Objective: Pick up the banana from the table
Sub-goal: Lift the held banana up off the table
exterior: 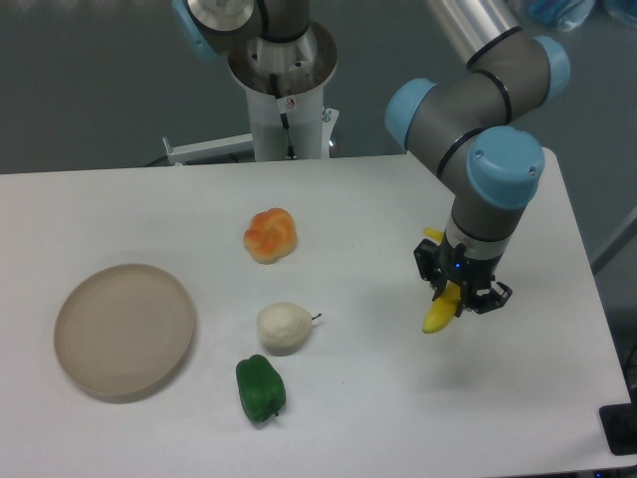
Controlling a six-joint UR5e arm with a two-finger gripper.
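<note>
The yellow banana (437,317) lies on the right part of the white table (378,398), under my gripper (459,295). Its lower end sticks out below the fingers toward the front left, and a small yellow tip (433,236) shows behind the wrist. The gripper points straight down over the banana's middle. Its black fingers sit close on both sides of the fruit and look closed on it. The banana's middle is hidden by the gripper. The banana is at or just above the tabletop; I cannot tell which.
A cream-white pear (285,328) and a green pepper (261,388) lie at centre front. An orange fruit (271,235) lies behind them. A round beige plate (124,331) sits at the left. The table's right edge is close to the gripper.
</note>
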